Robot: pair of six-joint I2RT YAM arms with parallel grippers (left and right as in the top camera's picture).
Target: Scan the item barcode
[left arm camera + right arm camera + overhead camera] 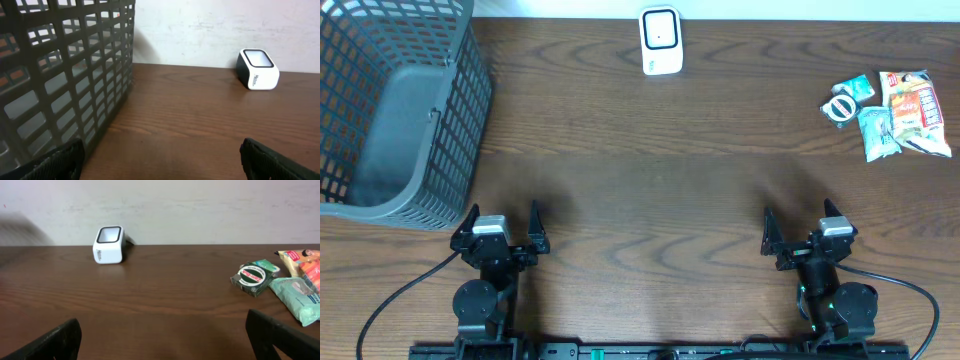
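A white barcode scanner (660, 40) with a dark window stands at the back middle of the table; both wrist views show it too (257, 69) (109, 244). The items lie in a small heap at the back right: a green packet with a round label (842, 108) (252, 278), a teal pouch (876, 132) (295, 297) and an orange snack bag (910, 105) (305, 262). My left gripper (504, 215) (160, 150) rests open near the front left with nothing between its fingers. My right gripper (800, 218) (162, 325) stands open near the front right, also holding nothing, well short of the items.
A dark grey mesh basket (400, 110) (65, 75) fills the back left corner, just ahead and left of the left gripper. A pale wall runs behind the table's far edge. Cables trail from both grippers' wrists to the front edge.
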